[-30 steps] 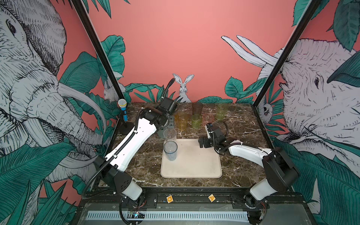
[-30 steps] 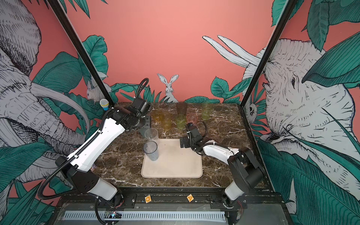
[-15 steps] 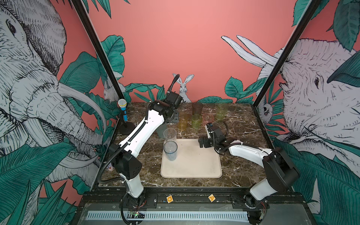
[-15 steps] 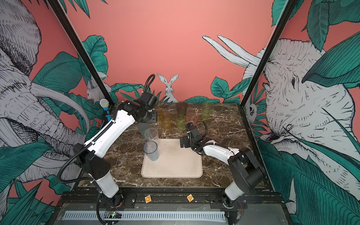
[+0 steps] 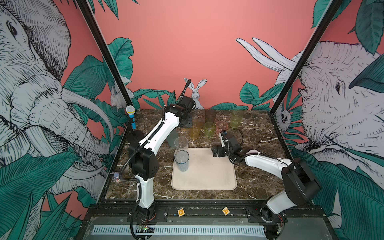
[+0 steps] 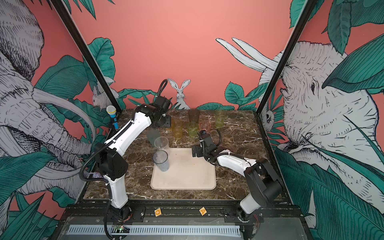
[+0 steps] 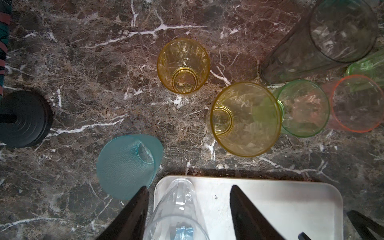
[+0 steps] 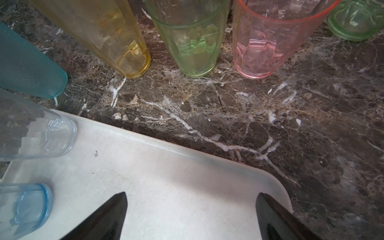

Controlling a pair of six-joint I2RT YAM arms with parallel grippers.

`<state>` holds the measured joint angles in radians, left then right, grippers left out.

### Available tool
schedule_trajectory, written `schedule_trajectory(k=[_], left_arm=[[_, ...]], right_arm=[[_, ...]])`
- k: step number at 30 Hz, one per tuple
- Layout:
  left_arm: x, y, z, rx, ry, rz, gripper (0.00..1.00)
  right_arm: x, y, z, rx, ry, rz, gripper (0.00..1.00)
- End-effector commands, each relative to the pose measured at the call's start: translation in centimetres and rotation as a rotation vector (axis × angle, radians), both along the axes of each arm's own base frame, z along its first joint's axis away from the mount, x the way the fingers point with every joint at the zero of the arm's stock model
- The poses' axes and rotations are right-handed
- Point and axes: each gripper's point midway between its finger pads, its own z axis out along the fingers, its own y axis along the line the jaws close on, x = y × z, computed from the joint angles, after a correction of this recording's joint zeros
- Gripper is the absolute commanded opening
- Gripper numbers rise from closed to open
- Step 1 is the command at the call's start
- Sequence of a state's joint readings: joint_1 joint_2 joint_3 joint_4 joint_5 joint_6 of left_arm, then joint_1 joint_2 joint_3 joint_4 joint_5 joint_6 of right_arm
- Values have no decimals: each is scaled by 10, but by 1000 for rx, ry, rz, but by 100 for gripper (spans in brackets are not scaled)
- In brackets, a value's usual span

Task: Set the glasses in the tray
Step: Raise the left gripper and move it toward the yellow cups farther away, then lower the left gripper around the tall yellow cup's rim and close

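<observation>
- The left arm stands tall, with its elbow folded and its wrist raised at the back of the worktop (image 5: 255, 135). The left claw (image 7: 189, 187) points down, its fingers partly apart and gripping nothing.
- The right arm lies low and stretched out. The right claw (image 8: 192, 194) is spread wide and empty over the far edge of the tray (image 5: 204, 178).
- Since a second ago the left arm has lowered its claw and carried its wrist farther back. The right arm and every glass have kept their places.
- The tray is flat, cream and matte, with rounded corners and a low rim. In its far corner on the left side stand a clear glass (image 5: 181, 143) and a blue glass (image 5: 181, 161), both tall and tapered.
- A frosted teal glass (image 7: 128, 164) stands on the veined brown marble just beside that corner.
- Farther back stand a ribbed amber glass (image 7: 182, 66), a yellow glass (image 7: 245, 118), a short green glass (image 7: 303, 108), a pink glass (image 7: 357, 104), a smoky glass (image 7: 324, 35) and a tall green glass (image 5: 235, 118).
</observation>
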<state>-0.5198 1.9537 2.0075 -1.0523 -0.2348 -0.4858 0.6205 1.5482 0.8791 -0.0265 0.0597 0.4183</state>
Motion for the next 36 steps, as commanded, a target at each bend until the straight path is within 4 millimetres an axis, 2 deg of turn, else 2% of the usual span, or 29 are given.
schedule_trajectory(k=[1,8,15,25,28,33,36], left_arm=[[8,-9,3,-37,-7,-2,64],[23,-20,-14,-49,18,1,64],[32,-23,-36,-38,59,17,64],[43,-27,-52,-54,82,39,63],[47,-28,-56,-63,86,40,57],[52,-30,-63,-79,97,29,37],[55,-28,-63,-80,93,33,30]], right_arm=[[2,-1,9,25,-30,-9,99],[2,-1,9,25,-29,-9,99],[2,-1,9,27,-28,-10,99],[2,3,6,42,-14,-3,99],[1,4,5,43,-11,-1,99],[2,3,5,39,-11,-4,99],[2,3,4,39,-11,-4,99]])
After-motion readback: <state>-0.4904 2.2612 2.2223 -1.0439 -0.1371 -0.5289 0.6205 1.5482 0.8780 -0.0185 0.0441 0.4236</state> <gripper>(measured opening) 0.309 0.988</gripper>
